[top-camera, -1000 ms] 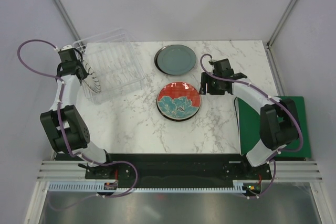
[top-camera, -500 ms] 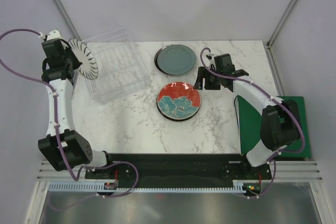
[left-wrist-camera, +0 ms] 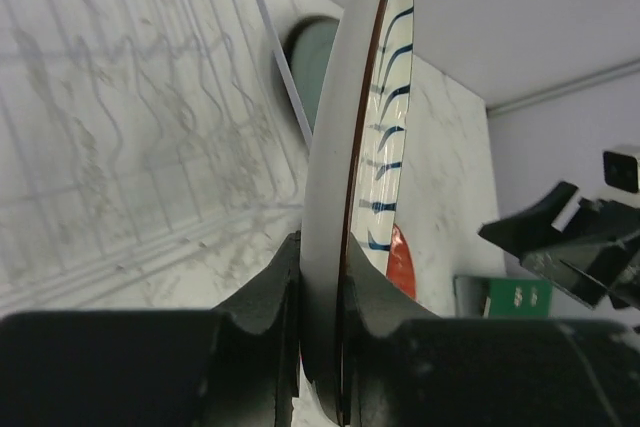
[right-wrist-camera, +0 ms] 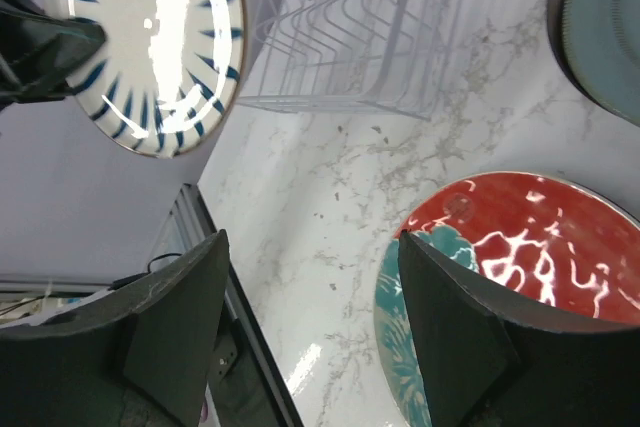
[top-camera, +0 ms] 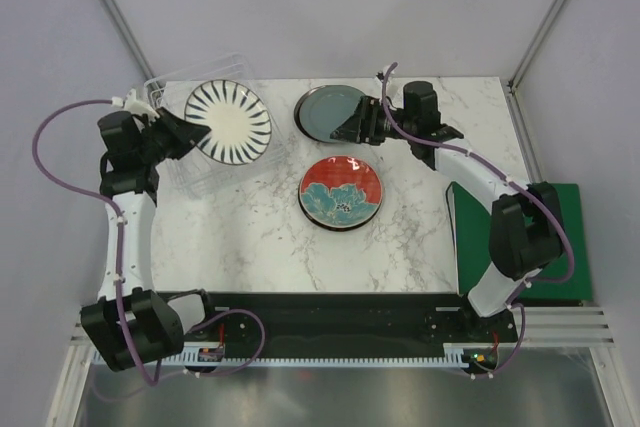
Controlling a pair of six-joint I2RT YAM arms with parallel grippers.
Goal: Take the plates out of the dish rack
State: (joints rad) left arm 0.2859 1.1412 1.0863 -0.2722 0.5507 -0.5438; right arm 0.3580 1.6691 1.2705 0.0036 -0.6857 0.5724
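Observation:
My left gripper (top-camera: pixel 187 133) (left-wrist-camera: pixel 322 259) is shut on the rim of the white plate with black radial stripes (top-camera: pixel 229 122) (left-wrist-camera: pixel 386 137) and holds it in the air above the dish rack (top-camera: pixel 205 175) (left-wrist-camera: pixel 130 127). No plates show in the rack. The grey-teal plate (top-camera: pixel 322 110) (right-wrist-camera: pixel 605 27) and the red plate with teal flowers (top-camera: pixel 341 192) (right-wrist-camera: pixel 510 267) lie flat on the marble table. My right gripper (top-camera: pixel 348 130) (right-wrist-camera: pixel 310 247) is open and empty, pointing left, above those two plates.
A flat green board (top-camera: pixel 572 247) lies at the table's right edge, partly under the right arm. The rack stands at the back left corner. White walls and frame posts close in the back and sides.
My left arm has lifted the striped plate out of the rack's left end and swung it right, above the rack. My right gripper has turned and moved left, towards the grey-teal plate.

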